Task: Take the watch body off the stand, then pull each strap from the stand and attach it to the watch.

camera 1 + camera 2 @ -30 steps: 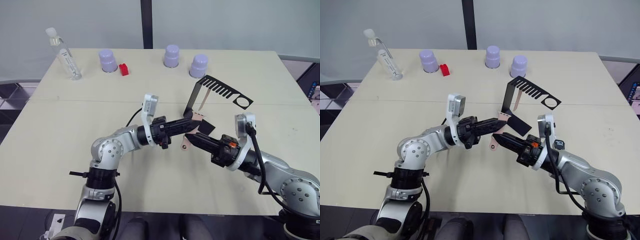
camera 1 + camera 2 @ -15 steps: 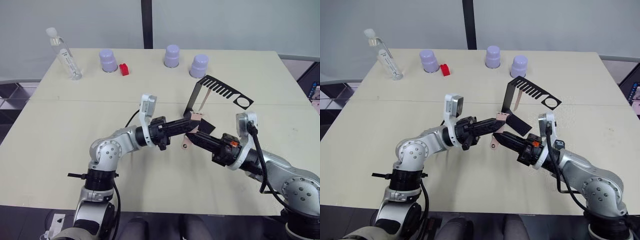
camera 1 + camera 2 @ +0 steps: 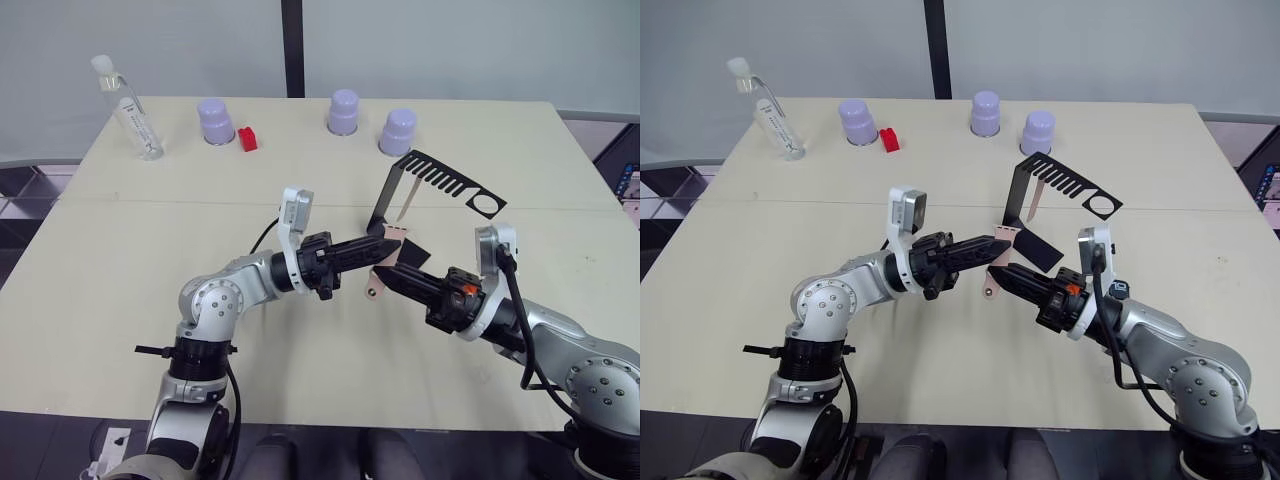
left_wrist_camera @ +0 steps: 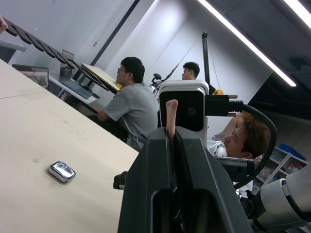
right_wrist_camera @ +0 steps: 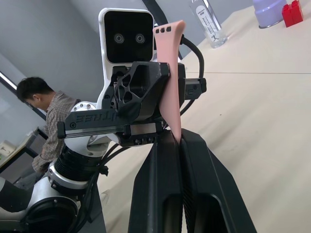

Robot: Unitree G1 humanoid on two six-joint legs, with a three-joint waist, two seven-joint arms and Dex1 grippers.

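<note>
Pink strap (image 3: 374, 283) is pinched by the right gripper (image 3: 386, 276), whose fingers are pressed together on it, and its upper end appears to be clamped in the closed left gripper (image 3: 385, 246) as well. The watch (image 3: 1118, 288) is lying on the table (image 3: 120, 260) beside the right forearm, off the stand (image 3: 445, 180). A second strap (image 3: 407, 206) is hung from the stand's comb. If both arms are drawn apart, the strap could be twisted or slipped loose. The watch could be swept aside by the right forearm, and the stand just behind the fingertips could be knocked
</note>
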